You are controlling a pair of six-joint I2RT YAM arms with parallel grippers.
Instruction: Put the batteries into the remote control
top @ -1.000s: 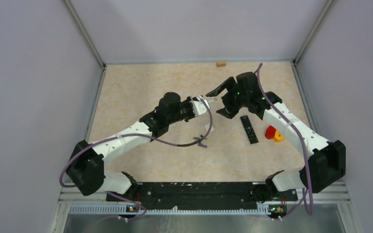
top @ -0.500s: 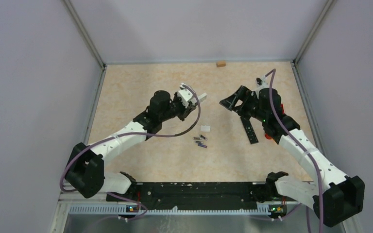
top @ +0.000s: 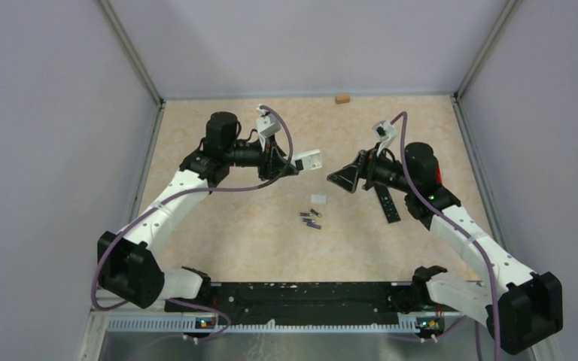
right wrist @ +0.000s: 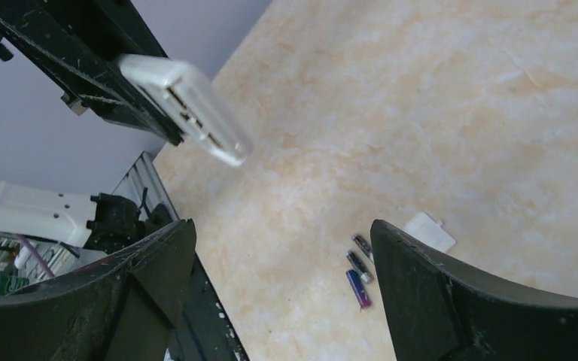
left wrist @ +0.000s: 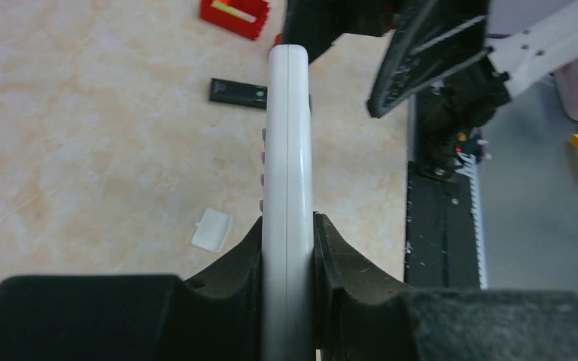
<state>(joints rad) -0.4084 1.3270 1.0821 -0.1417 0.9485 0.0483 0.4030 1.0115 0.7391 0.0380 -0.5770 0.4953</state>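
My left gripper (top: pixel 292 162) is shut on a white remote (top: pixel 308 159) and holds it above the table, pointing right. In the left wrist view the remote (left wrist: pixel 288 150) stands edge-on between my fingers (left wrist: pixel 339 248). Its end shows in the right wrist view (right wrist: pixel 184 109). Four batteries (top: pixel 312 219), one of them purplish, lie together on the table below it and three of them also show in the right wrist view (right wrist: pixel 360 272). My right gripper (top: pixel 342 177) is open and empty, in the air facing the remote, with a gap between them.
A small white battery cover (top: pixel 318 199) lies just beyond the batteries. A black remote (top: pixel 386 200) lies under my right arm. A red block (left wrist: pixel 233 13) sits past it. A small wooden block (top: pixel 342 98) is at the back wall.
My left arm has risen and turned, still holding the white remote. My right gripper has drawn back from the remote, turned to face it and stayed open.
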